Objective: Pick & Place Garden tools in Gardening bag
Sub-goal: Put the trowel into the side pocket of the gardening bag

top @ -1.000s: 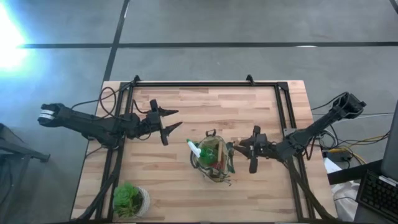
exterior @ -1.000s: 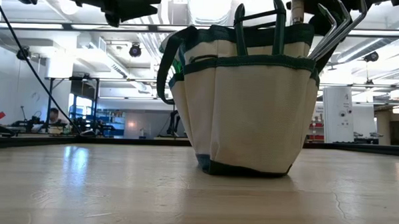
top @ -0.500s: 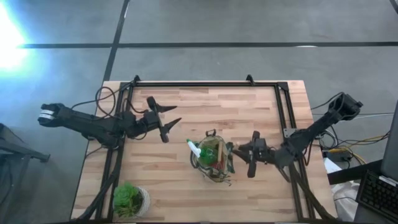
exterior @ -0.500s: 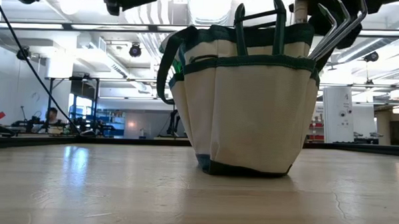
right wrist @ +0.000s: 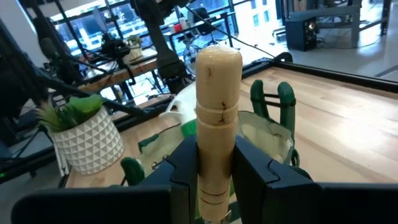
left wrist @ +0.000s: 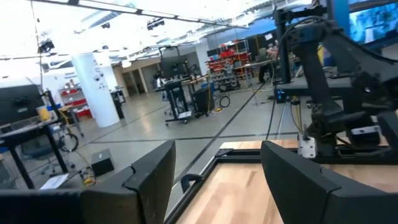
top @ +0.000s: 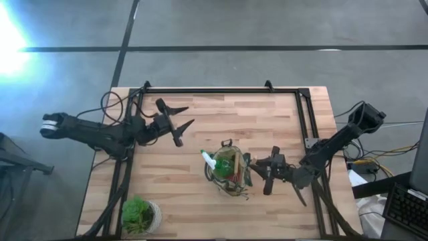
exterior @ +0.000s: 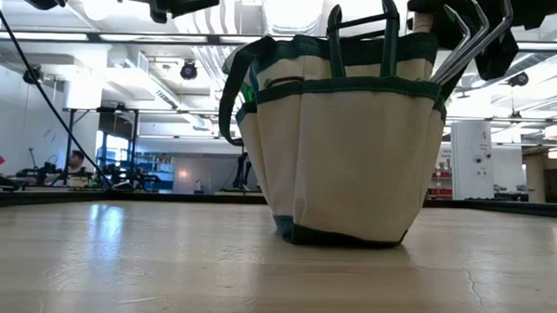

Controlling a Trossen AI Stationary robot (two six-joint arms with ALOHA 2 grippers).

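Right pincer: lower right of centre in the high view, just beside the bag's right edge; fingers clamped on a wooden handle, which stands upright between them in the right wrist view.
Left pincer: upper left of centre in the high view, well apart from the bag; fingers spread apart with nothing between them.
Gardening bag: stands upright on the wooden surface, a little below centre in the high view; fills the middle of the low view, pale fabric with dark green trim.
Spray bottle: green with a white nozzle, sticking out of the bag's left side in the high view.
Rake fork: silver tines rise over the bag's rim at the upper right of the low view.
Plant: leafy, in a pale pot, lower left of the surface in the high view.
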